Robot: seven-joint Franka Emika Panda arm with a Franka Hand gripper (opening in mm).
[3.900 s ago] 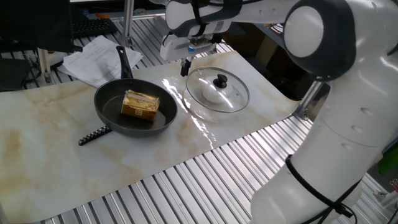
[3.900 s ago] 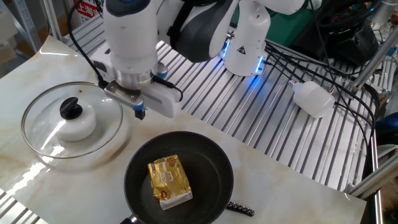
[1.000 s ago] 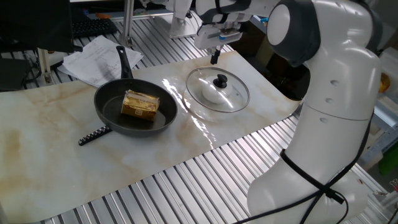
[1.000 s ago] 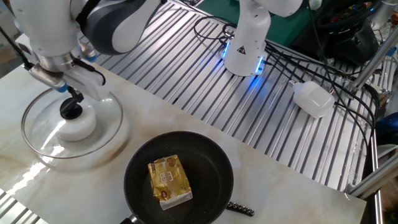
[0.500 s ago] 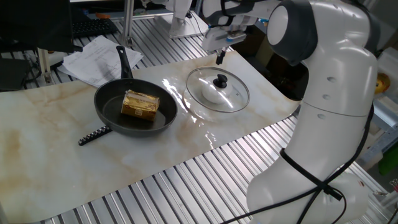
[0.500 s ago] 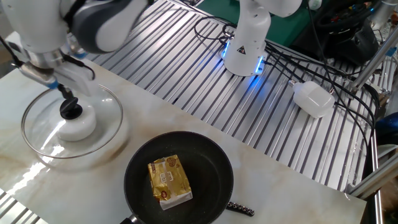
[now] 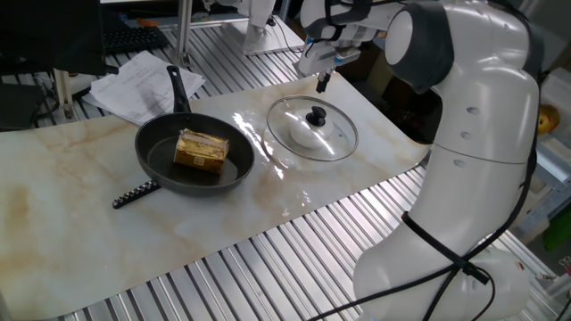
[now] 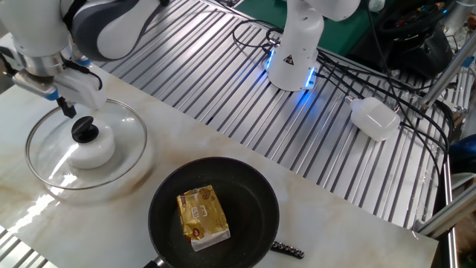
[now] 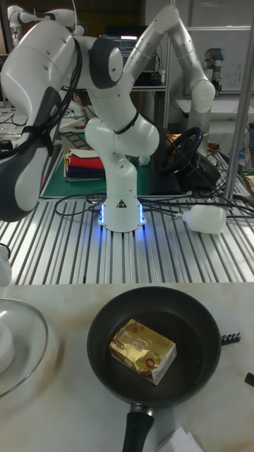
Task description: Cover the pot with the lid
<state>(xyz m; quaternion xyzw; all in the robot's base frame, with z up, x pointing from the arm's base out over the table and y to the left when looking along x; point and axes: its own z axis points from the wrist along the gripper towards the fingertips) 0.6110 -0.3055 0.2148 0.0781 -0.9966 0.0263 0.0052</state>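
Note:
The pot (image 7: 194, 153) is a shallow black pan with a long handle (image 7: 178, 87), and a yellow wrapped block (image 7: 201, 149) lies in it. The pot also shows in the other fixed view (image 8: 214, 216) and the tall view (image 9: 155, 345). The glass lid (image 7: 312, 127) sits raised off the marble to the pot's right, its black knob (image 7: 316, 116) pointing up. A white rounded object (image 8: 93, 152) sits under the lid (image 8: 52, 160). My gripper (image 7: 323, 83) hangs above the lid, near the knob (image 8: 84, 130). Its fingers are together and hold nothing.
Loose papers (image 7: 143, 85) lie behind the pot's handle. A black toothed strip (image 7: 136, 193) rests at the pot's front left. A white bottle-like object (image 8: 375, 119) and cables lie on the ribbed metal top near the arm's base (image 8: 294, 59).
The gripper has drifted from beside the lid to above it and a little lower. Lid, pot and block have not moved.

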